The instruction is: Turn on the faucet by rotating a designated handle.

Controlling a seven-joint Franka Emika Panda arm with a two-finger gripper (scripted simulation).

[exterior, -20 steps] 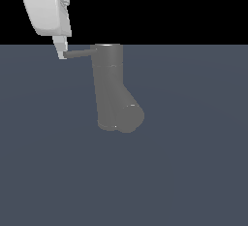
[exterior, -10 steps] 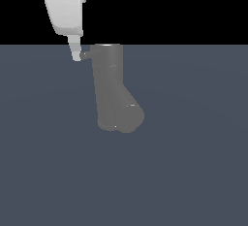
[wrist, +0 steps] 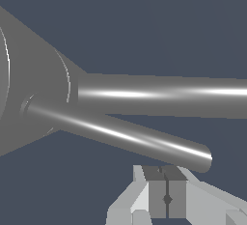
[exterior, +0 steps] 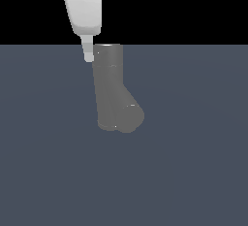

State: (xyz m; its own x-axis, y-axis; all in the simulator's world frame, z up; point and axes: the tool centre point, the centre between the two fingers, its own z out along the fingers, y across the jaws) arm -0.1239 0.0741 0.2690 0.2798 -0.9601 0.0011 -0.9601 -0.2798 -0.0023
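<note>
- Gripper [wrist: 166, 199]: fingers pressed together, nothing between them, used as a pusher. In the wrist view the pads sit just beside the free end of the handle [wrist: 120, 134]; whether they touch it I cannot tell.
- Handle: thin rod off the top of the faucet [exterior: 110, 87]. In the exterior view it is seen nearly end-on against the faucet body, just right of the gripper tip [exterior: 87, 53], so it now points roughly along the camera's line.
- Faucet stands upright near the middle of the table [exterior: 193, 171], toward its far edge, fat spout low down.
- Step, as I judge it: mid-rotation, pushing the handle round.
- Next move: keep sweeping sideways along the arc, staying near the rod's tip so the fingers don't slip off.
- Against earlier frames: the handle stuck out plainly to the exterior view's left; it has swung round and foreshortened, the gripper following toward the faucet body.
</note>
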